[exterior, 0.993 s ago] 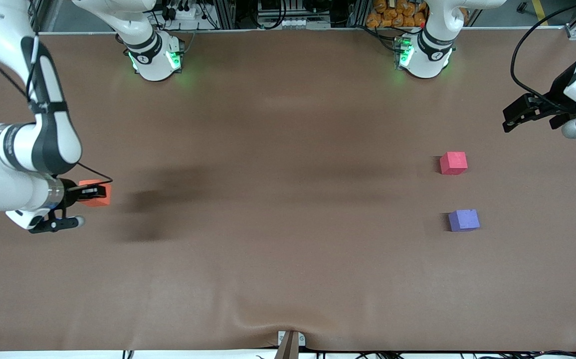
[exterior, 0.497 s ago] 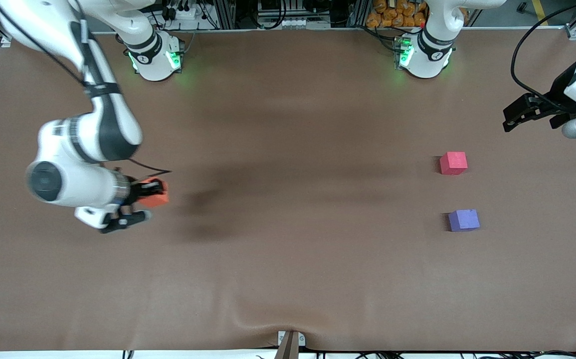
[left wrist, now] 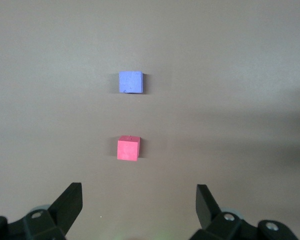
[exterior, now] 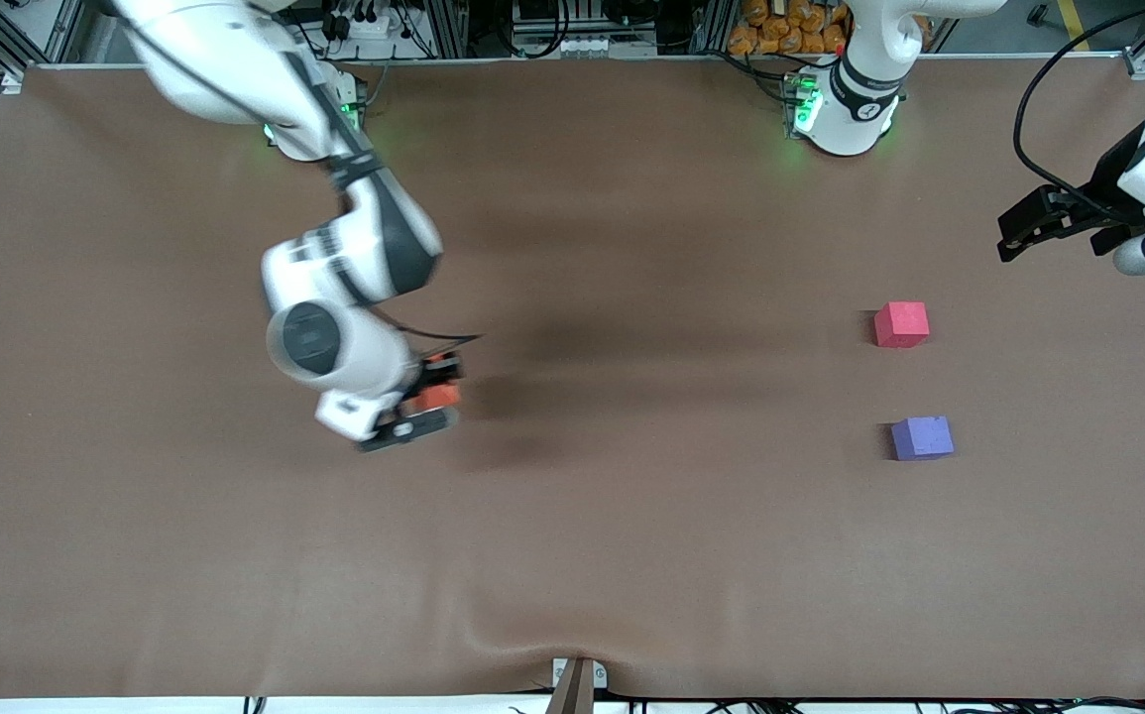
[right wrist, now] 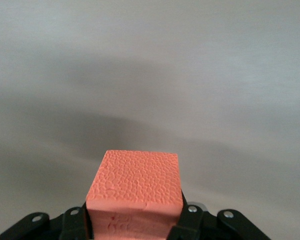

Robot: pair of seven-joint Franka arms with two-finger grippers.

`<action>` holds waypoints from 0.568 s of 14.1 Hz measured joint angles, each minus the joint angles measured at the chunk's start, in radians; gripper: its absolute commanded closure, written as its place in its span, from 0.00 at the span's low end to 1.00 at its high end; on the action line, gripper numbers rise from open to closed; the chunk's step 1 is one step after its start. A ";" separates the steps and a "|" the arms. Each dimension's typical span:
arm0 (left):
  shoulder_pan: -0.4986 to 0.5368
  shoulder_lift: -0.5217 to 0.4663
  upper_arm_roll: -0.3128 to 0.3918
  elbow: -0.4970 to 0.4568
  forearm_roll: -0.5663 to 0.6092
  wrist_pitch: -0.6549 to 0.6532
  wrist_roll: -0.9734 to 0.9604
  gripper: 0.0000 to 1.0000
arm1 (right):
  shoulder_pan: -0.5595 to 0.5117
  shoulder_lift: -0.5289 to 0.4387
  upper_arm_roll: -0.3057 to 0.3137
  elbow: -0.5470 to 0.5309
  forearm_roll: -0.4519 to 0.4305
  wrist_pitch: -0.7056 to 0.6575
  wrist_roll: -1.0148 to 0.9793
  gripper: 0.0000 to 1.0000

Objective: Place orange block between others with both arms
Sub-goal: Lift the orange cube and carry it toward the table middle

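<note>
Gripping a pebbly foam orange block (right wrist: 135, 185), right end effector (exterior: 430, 397).

The orange block (right wrist: 135, 187) is seen as matte foam with a pebbled, finely cracked skin. The red-pink cube (exterior: 901, 324) and the purple-blue cube (exterior: 922, 437) are shown equally matte and smooth-faced. The table (exterior: 631, 545) is covered by a dull brown sheet, slightly rippled at the lower centre of the frame. The arms' shells (exterior: 334, 337) are rendered in glossy white plastic with black bands.
</note>
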 measured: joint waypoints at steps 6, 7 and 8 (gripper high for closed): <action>0.001 0.002 0.000 0.000 0.000 -0.002 0.000 0.00 | 0.118 0.119 -0.002 0.089 0.000 0.037 0.215 1.00; 0.002 0.003 0.000 0.000 0.000 -0.002 0.000 0.00 | 0.126 0.135 -0.002 0.100 0.000 0.038 0.252 1.00; 0.003 0.005 0.000 -0.001 0.000 -0.002 0.000 0.00 | 0.139 0.151 -0.002 0.110 0.000 0.045 0.296 1.00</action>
